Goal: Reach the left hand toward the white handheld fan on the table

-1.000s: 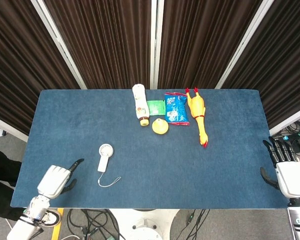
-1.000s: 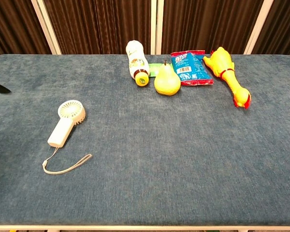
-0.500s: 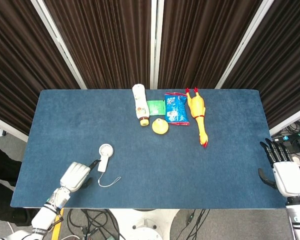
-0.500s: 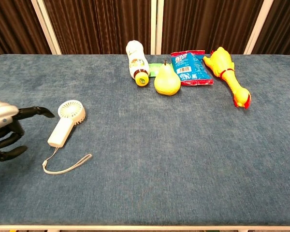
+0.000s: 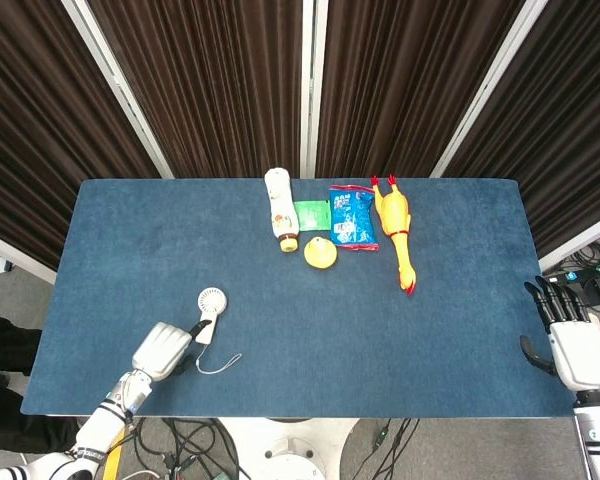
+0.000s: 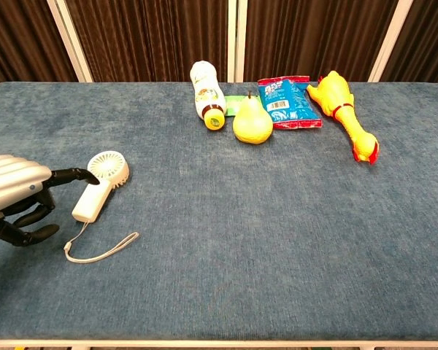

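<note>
Seemingly light, rigid and smooth, the white handheld fan (image 6: pixel 101 187) is lying just ahead of the left hand (image 6: pixel 14 197), whose empty, spread fingers are nearing the slim handle, the best hold; only the head view is showing the idle, open right hand (image 5: pixel 570 345).

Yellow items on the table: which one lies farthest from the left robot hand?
The rubber chicken, long with red feet, at the right end of the far row. The pear lies nearer the left robot hand.

Left hand (image 6: pixel 18 193) reaching, seemingly empty; right hand (image 5: pixel 570 345) open.
</note>
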Controlling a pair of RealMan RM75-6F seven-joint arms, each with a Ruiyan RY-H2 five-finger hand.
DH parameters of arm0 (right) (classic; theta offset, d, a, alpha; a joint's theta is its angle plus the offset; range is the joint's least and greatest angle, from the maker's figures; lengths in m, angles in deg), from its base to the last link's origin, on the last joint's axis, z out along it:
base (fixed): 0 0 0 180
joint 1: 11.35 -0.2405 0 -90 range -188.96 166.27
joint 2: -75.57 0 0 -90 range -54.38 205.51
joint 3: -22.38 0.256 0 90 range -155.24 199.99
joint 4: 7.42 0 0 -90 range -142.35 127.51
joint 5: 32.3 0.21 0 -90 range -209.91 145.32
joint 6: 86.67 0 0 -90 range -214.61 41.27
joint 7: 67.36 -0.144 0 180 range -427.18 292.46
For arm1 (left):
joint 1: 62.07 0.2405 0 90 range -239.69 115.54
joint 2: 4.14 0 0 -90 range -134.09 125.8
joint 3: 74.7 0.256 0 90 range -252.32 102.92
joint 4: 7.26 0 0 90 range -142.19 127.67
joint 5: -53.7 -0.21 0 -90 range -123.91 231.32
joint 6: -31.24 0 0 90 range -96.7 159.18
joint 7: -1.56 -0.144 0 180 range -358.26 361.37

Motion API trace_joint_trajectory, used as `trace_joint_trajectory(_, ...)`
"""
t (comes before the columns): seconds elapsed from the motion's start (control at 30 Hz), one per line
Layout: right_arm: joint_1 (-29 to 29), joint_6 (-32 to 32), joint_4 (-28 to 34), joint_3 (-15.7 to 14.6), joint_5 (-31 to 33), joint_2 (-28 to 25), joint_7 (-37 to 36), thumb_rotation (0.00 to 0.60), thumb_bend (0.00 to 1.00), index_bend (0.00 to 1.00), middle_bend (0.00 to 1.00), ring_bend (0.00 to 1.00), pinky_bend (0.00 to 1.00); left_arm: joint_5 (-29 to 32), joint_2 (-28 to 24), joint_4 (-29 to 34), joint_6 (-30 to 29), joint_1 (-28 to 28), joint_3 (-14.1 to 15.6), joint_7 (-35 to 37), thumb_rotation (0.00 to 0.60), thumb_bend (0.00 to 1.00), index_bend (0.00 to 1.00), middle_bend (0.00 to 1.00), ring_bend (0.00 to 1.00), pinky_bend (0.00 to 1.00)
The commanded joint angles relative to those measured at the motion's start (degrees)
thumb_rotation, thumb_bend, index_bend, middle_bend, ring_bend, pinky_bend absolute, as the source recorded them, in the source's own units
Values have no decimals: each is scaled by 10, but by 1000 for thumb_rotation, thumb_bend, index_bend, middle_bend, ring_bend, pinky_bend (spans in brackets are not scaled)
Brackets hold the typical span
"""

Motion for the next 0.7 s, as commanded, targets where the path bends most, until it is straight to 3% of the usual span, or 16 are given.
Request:
trace_joint_trajectory(0.03,0,-1,-1,0,1,0,0,600,327,0,0,0,0,5,1,-2,-2,-2,-1,-2,600,411,151,821,854,846)
trace_joint_trajectory(0.7,0,-7,-6,0,7,3,1,600,327,0,0,0,0,36,6,-14,0,-18,1,-12,600,412,151,822,854,846)
